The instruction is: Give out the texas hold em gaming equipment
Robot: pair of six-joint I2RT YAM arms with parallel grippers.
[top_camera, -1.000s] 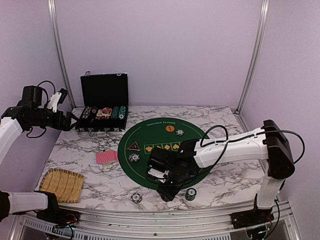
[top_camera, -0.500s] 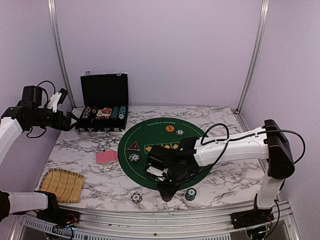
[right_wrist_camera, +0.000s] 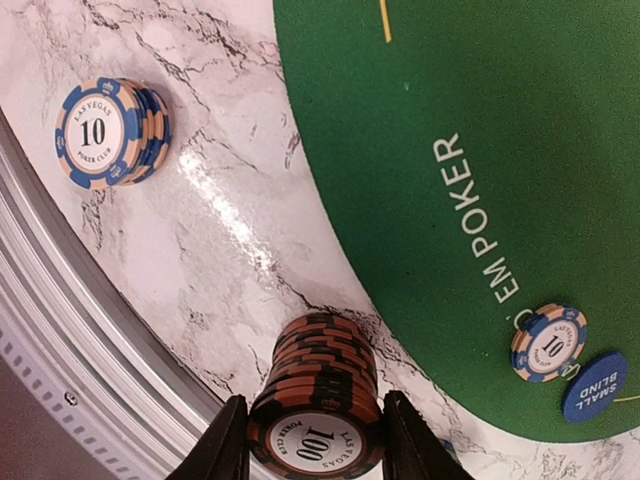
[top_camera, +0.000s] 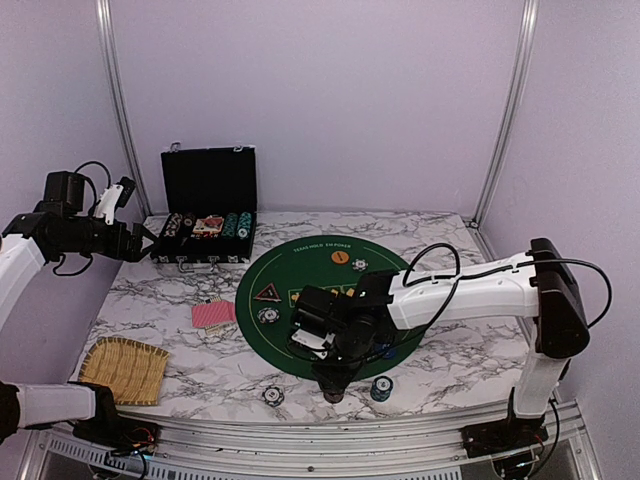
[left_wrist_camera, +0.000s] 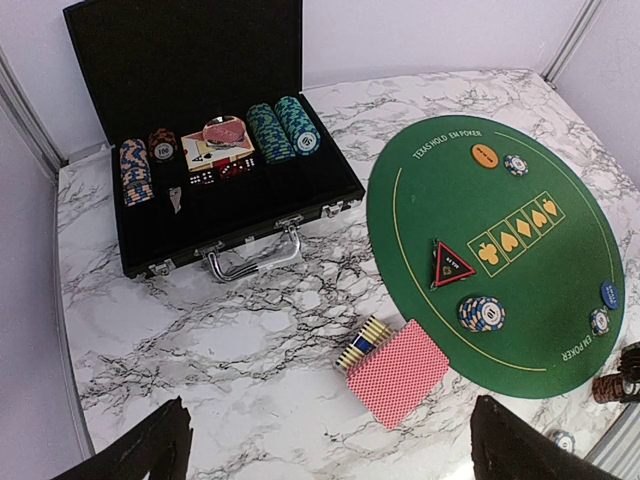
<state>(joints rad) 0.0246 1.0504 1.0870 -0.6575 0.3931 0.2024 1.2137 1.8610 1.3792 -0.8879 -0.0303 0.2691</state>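
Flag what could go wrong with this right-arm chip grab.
1. The right jaws seem to pinch the stack of 100 chips near its top. The lower chips look staggered and may drop out on a lift.
2. It sits by the table's near rail, so spilled chips could roll off.

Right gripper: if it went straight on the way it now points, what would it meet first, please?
The right gripper clasps a chip stack that seems to stand on the table beside the mat; going on, it would probably meet the table first.
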